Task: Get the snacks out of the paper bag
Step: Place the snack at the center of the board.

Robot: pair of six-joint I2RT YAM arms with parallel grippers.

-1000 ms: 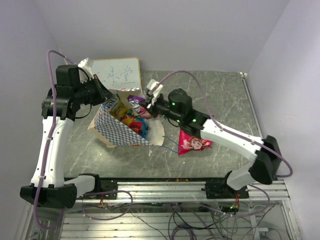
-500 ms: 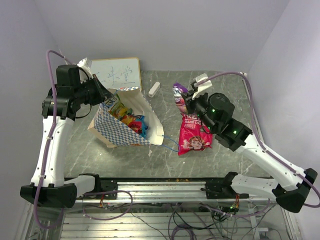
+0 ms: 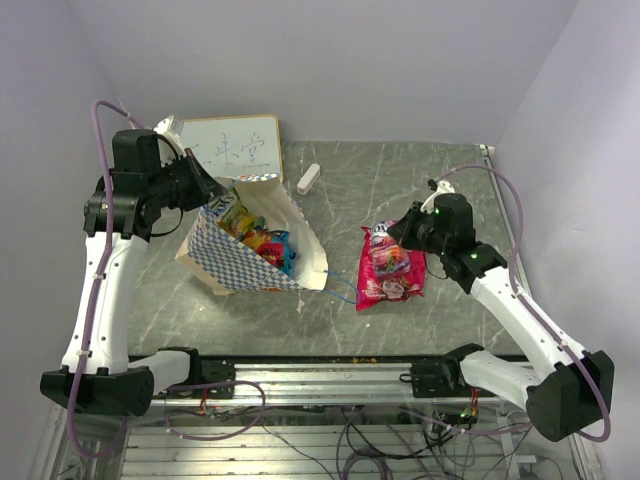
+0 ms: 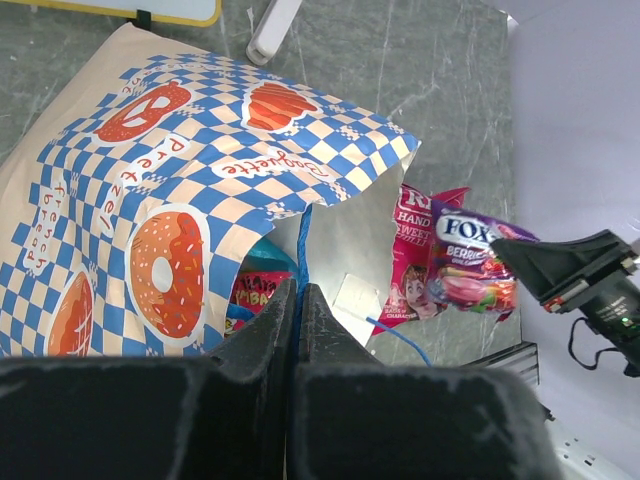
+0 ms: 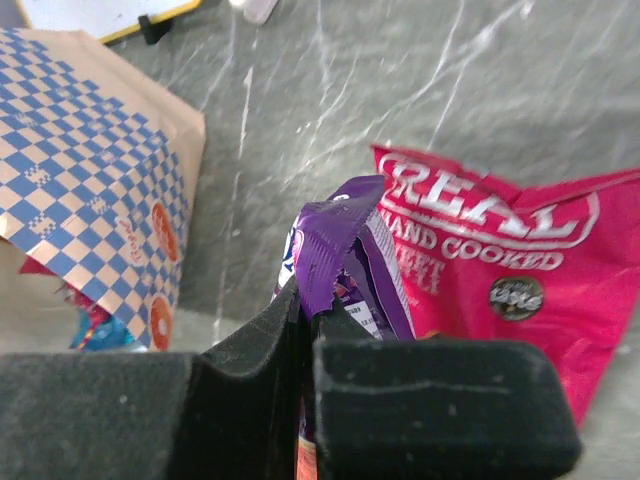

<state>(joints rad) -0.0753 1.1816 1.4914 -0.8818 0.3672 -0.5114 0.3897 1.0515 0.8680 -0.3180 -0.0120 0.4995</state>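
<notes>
The paper bag [image 3: 225, 262] lies tilted with its mouth toward the right. My left gripper [image 3: 213, 188] is shut on the bag's blue cord handle [image 4: 300, 250] at the upper rim, holding the mouth up. Several snacks [image 3: 262, 241] show inside the bag, one of them red [image 4: 248, 290]. My right gripper [image 5: 305, 305] is shut on the top edge of a purple snack packet [image 5: 345, 235]. That packet [image 3: 388, 259] hangs just over the large pink-red packet [image 3: 392, 288], which lies flat on the table right of the bag. In the left wrist view the purple packet [image 4: 465, 265] overlaps the pink-red one [image 4: 408, 262].
A white framed writing board [image 3: 232, 145] leans at the back left, behind the bag. A small white oblong block [image 3: 308, 178] lies on the grey marble table [image 3: 420, 185] behind the bag's mouth. The second blue cord handle [image 3: 342, 283] trails on the table.
My right gripper has carried the purple packet out of the bag's mouth, swung right and come down over the pink-red packet. The left gripper and the bag have not moved.
</notes>
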